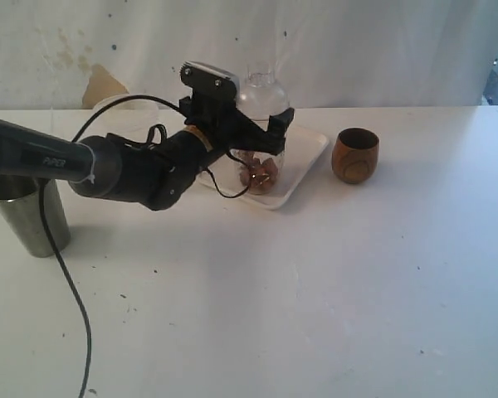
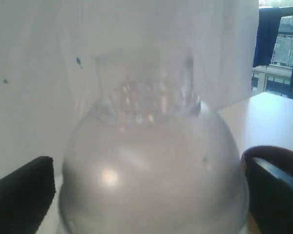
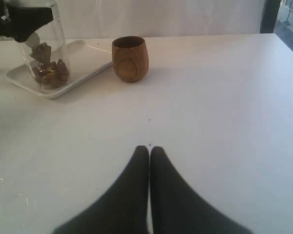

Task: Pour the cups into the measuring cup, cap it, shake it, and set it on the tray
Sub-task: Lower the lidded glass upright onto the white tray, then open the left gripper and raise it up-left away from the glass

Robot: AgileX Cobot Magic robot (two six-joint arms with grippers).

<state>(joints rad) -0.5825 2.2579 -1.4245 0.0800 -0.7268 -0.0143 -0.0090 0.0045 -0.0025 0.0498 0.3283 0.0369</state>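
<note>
The clear measuring cup (image 1: 257, 170) stands on the white tray (image 1: 307, 153) with brown pieces in its bottom. The clear dome cap (image 1: 261, 93) sits on its top. My left gripper (image 1: 261, 128) is open around the cup's upper part, one finger on each side. In the left wrist view the cap (image 2: 151, 161) fills the space between the dark fingers (image 2: 19, 195). The wooden cup (image 1: 354, 155) stands upright just right of the tray. The steel tumbler (image 1: 29, 220) stands at the far left. My right gripper (image 3: 150, 148) is shut and empty, low over bare table, well short of the wooden cup (image 3: 130, 58).
The left arm (image 1: 124, 170) and its black cable (image 1: 70, 290) stretch across the left half of the table. A faint whitish tub rim (image 1: 108, 104) shows behind the arm. The table's far edge meets a pale wall.
</note>
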